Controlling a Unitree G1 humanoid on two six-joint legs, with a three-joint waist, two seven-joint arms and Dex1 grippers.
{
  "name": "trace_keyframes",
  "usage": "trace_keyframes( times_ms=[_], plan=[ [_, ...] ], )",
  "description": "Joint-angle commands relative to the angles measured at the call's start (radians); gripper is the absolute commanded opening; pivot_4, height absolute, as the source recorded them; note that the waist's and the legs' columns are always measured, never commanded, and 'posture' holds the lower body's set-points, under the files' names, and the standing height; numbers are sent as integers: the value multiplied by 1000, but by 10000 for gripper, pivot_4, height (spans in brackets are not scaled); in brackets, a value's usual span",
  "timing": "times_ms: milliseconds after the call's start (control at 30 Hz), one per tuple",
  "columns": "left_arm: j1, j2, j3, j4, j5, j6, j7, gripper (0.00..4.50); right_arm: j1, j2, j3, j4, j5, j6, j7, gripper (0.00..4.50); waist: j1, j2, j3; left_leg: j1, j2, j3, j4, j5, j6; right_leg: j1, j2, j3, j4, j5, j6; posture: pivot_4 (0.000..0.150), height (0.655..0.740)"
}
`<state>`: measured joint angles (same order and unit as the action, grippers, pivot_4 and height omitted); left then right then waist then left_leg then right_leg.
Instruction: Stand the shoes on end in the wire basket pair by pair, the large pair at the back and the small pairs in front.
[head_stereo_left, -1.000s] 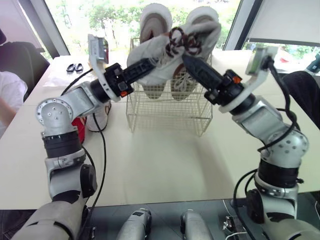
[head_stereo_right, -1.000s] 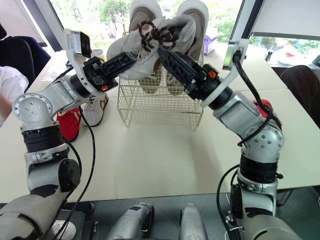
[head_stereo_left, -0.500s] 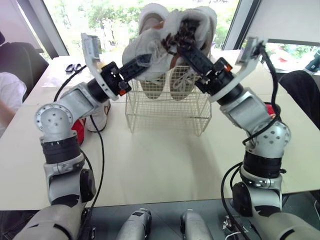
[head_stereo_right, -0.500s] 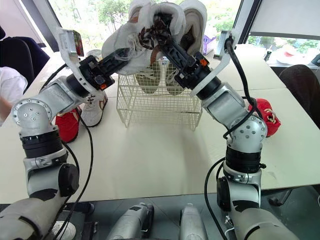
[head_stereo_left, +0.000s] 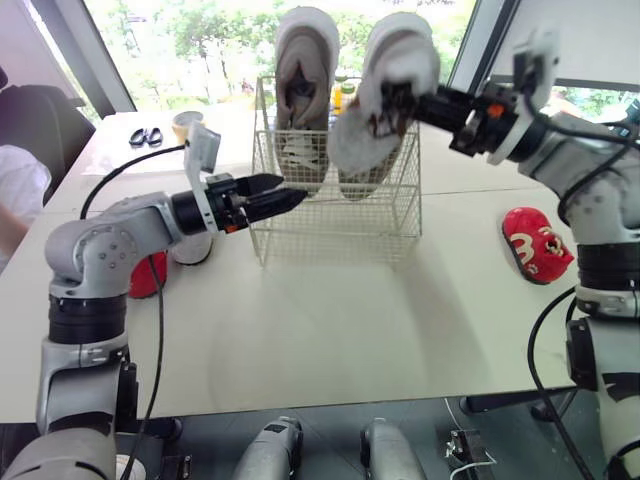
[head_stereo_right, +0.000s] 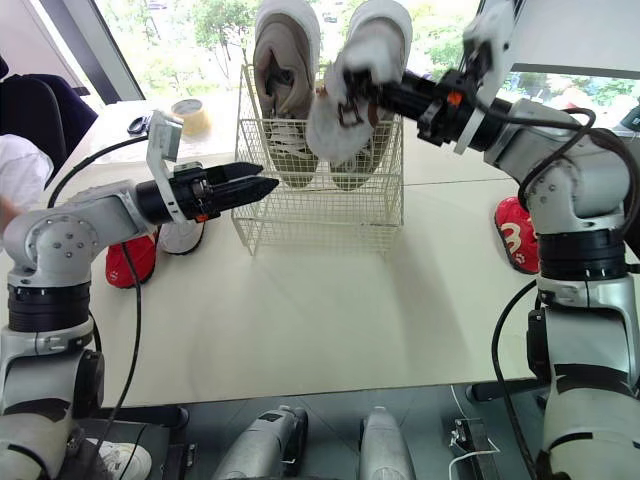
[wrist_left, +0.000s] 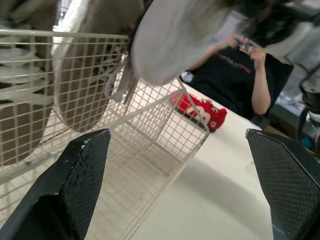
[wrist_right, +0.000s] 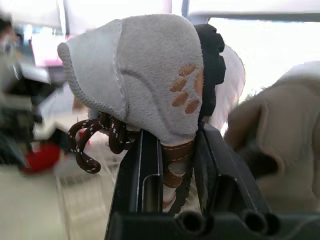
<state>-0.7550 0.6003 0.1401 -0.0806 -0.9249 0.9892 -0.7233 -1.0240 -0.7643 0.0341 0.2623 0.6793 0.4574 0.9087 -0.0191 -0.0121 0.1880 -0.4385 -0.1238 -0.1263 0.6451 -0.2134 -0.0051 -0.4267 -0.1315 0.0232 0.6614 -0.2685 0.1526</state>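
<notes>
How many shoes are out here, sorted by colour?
Beige shoes: 2
White shoes: 2
Red shoes: 2
Total: 6

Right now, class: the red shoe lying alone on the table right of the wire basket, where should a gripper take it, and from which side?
Probably across its narrow width, from above: the red shoe lies flat on the table, apart from the wire basket, with bare surface all round. Its opening cannot be made out, so a collar grip is unsure.
</notes>
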Motion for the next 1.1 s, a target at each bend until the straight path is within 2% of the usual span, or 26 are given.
trace_keyframes(
  times_ms=[33,133,300,633,767,900,1100],
  plan=[
    [7,4,10,-49,12,-22,-5,44375,-53,17,-8,127,-122,-187,126,3818,-1,0,0,0,0,0,0,1,-2,0,0,0,0,0,0,1500,7400],
    [19,4,14,-66,13,-20,0,44375,-73,52,-11,245,-195,-294,173,3818,-2,0,0,0,0,0,-1,1,-2,-1,0,0,0,0,0,1500,7400],
    [25,-1,19,-77,24,-21,8,44375,-74,94,-10,358,-258,-349,243,3818,-1,0,0,0,0,0,0,1,-3,0,0,0,0,0,0,1500,7400],
    [28,-23,9,-101,43,-24,23,44375,-7,150,-21,383,-356,-425,238,3818,2,0,0,0,0,0,0,2,-3,0,0,0,0,0,0,1500,7400],
    [22,-25,8,-104,44,-19,27,45000,32,147,-47,328,-342,-400,233,23315,2,0,0,0,0,0,0,2,-3,0,0,0,0,0,0,1500,7400],
    [8,-13,36,-102,22,2,41,45000,111,108,-71,156,-339,-351,206,43431,3,0,0,0,0,-1,0,2,-3,0,0,0,0,0,0,1500,7400],
    [12,32,69,-122,24,18,71,45000,194,27,-127,-73,-327,-251,139,44374,5,0,0,0,0,-1,0,2,-3,0,0,0,0,0,0,1500,7400]
  ],
)
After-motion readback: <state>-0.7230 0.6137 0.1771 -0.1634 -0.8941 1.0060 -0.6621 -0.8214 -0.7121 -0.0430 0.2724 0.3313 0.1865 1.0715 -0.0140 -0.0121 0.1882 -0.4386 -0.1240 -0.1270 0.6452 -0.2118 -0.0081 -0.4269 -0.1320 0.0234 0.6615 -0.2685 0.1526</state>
